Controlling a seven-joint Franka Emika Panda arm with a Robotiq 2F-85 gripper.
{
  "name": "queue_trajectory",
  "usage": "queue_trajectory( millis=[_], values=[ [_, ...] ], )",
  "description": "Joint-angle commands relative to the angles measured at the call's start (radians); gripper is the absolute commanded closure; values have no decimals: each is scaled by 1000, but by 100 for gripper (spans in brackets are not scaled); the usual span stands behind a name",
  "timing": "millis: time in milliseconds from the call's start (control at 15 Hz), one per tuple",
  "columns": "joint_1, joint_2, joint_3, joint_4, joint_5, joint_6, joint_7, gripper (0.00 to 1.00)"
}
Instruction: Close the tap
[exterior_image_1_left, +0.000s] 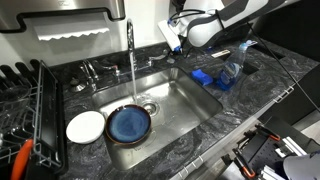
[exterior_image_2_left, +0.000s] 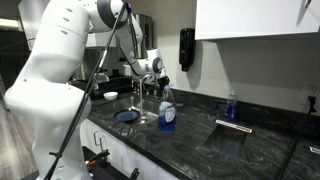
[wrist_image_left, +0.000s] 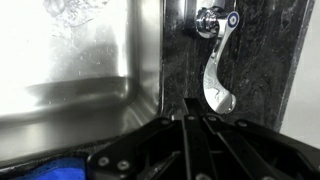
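The tap (exterior_image_1_left: 130, 38) is a tall slim chrome spout behind the steel sink (exterior_image_1_left: 185, 100), and water runs from it into the sink beside a blue plate (exterior_image_1_left: 130, 123). In an exterior view it stands just below my gripper (exterior_image_2_left: 141, 92). My gripper (exterior_image_1_left: 174, 42) hangs at the right of the spout, over the sink's back rim. In the wrist view a chrome lever handle (wrist_image_left: 214, 70) lies on the dark counter just ahead of my fingertips (wrist_image_left: 190, 103). The fingers are together, holding nothing and not touching the lever.
A white plate (exterior_image_1_left: 85, 126) lies on the counter next to the blue one. A black dish rack (exterior_image_1_left: 25, 105) stands on the left. A blue soap bottle (exterior_image_2_left: 167, 113) and a blue sponge (exterior_image_1_left: 205, 77) sit on the counter by the sink. A second small sink (exterior_image_2_left: 233, 136) is further along.
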Motion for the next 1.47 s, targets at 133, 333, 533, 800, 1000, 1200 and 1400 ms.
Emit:
queue_trajectory(
  millis=[133, 333, 533, 800, 1000, 1200, 1400],
  values=[
    [27, 130, -66, 122, 14, 83, -10, 100],
    [26, 186, -79, 170, 39, 125, -18, 100],
    [24, 216, -75, 200, 75, 140, -32, 100],
    [30, 240, -83, 229, 106, 160, -42, 100],
    [33, 245, -88, 231, 119, 179, -40, 100],
    [25, 247, -78, 229, 141, 203, -50, 100],
    [-8, 198, -25, 200, 189, 147, -117, 100]
  ],
)
